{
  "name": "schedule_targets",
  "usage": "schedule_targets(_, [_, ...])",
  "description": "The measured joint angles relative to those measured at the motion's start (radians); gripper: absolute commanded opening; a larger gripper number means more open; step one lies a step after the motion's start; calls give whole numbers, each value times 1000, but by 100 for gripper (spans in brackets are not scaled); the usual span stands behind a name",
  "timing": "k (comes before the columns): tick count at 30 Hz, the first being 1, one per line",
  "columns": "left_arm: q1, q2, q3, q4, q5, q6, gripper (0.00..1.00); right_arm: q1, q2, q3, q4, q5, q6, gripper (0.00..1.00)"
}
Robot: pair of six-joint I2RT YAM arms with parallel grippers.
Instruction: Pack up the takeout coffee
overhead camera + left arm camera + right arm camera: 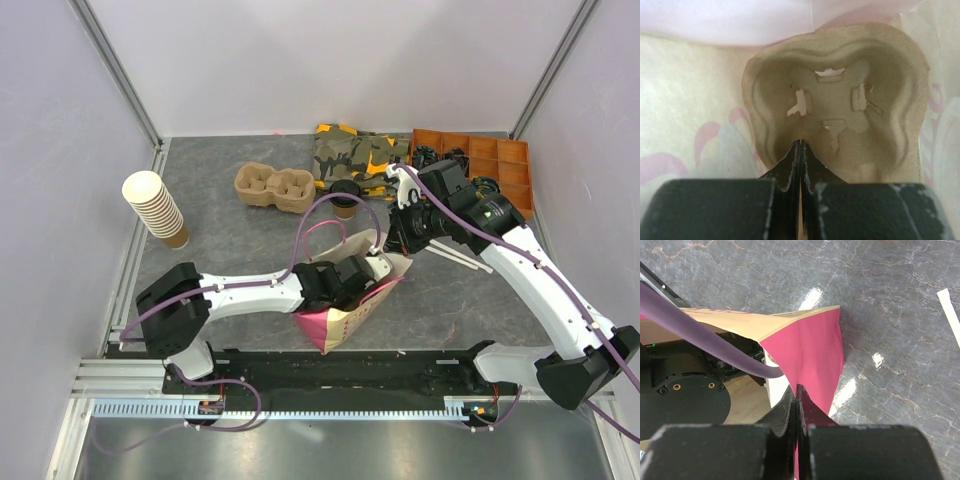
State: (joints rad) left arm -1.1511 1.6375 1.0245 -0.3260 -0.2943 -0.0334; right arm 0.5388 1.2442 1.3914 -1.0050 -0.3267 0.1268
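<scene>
The takeout coffee [345,197], a small tan cup with a black lid, stands on the table behind the bag, apart from both grippers. A pink-and-kraft paper bag [340,325] stands upright with its mouth facing up. My left gripper [800,142] reaches inside the bag, shut on the rim of a brown pulp cup carrier [840,100]. My right gripper [796,387] is shut on the bag's pink mouth edge [810,345] and holds it up. In the top view the right gripper [397,240] sits at the bag's upper right corner.
A second pulp carrier [272,187] lies at back centre. A stack of lidless cups [155,207] lies at the left. A camouflage item [350,150] and an orange divided tray [480,160] sit at the back right. White sticks [465,260] lie right of the bag.
</scene>
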Motion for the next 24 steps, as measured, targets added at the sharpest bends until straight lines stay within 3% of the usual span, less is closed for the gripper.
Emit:
schedule_targets(10, [-3,-54,88,-113,43,1,5,-3,-7,1,16,35,-3,0])
schedule_targets(13, [-10,-63,124,-161,35,1,12,2,-37,1,31,55,-4,0])
schedule_targets(15, [-18,-64,142,-182,31,5,22,2,-55,1,32,68,-5,0])
schedule_targets(19, [-59,-110,204,-143,31,49,33,2,-51,-8,36,113,-16,0])
schedule_targets(24, [-80,-202,264,-90,31,87,31,-2,-48,-22,28,126,-23,0])
